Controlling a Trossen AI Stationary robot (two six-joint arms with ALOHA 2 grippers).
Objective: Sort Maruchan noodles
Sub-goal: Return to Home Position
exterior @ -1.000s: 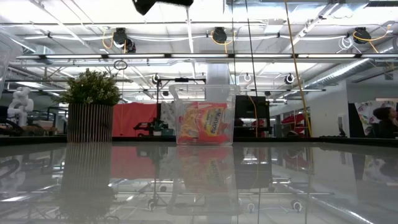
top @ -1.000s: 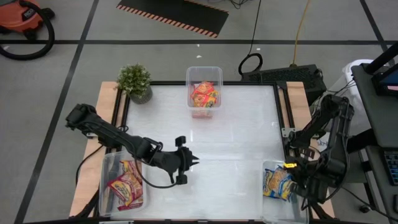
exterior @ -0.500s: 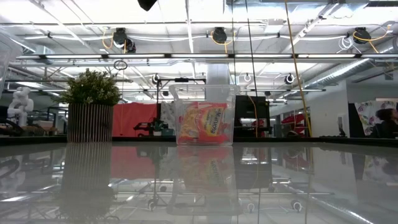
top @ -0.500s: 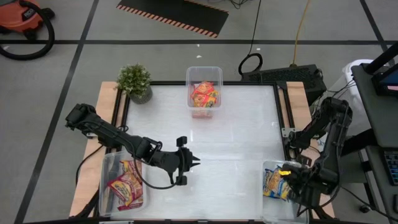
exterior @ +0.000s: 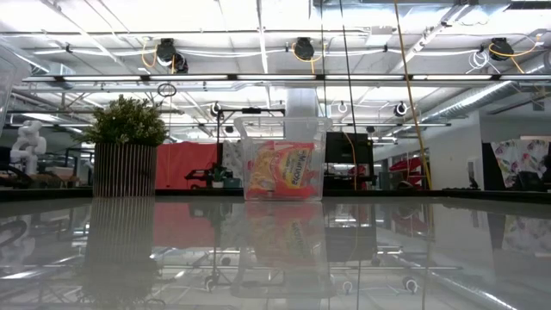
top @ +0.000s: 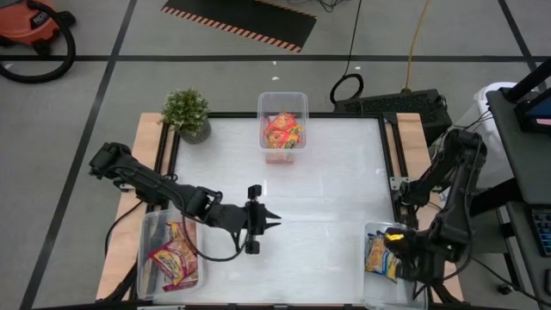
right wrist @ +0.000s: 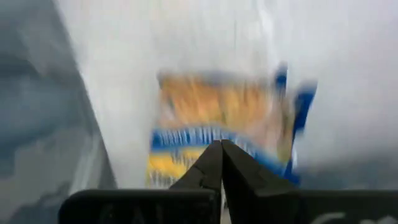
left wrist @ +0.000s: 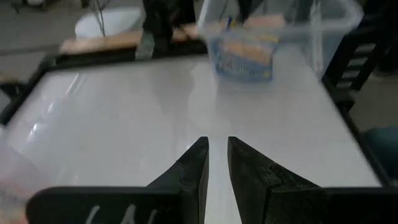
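Yellow-blue Maruchan noodles (top: 377, 255) (right wrist: 217, 118) lie in the clear bin (top: 372, 286) at the table's near right. My right gripper (top: 400, 257) (right wrist: 221, 146) points steeply down over them, shut. Red-orange packets (top: 282, 133) (exterior: 282, 168) fill the clear bin (top: 282, 96) at the far edge. More packets (top: 175, 261) lie in the near-left bin (top: 146, 250). My left gripper (top: 274, 222) (left wrist: 216, 144) hovers over the bare middle of the table, with a narrow gap between its fingers and nothing in it. My right gripper's shut tips stand over one end of the yellow-blue packet (right wrist: 205, 158), coming from above. The packet is blurred in the wrist view, and I cannot tell whether the tips touch it.
A potted plant (top: 188, 114) (exterior: 126, 146) stands at the far left corner. The white tabletop (top: 327, 189) between the three bins is bare. The left wrist view shows the near-right bin (left wrist: 329, 25) and the right arm behind it.
My right gripper has sunk toward the yellow-blue packet in the near-right bin. The dark arm part at the top of the low view has risen out of the picture.
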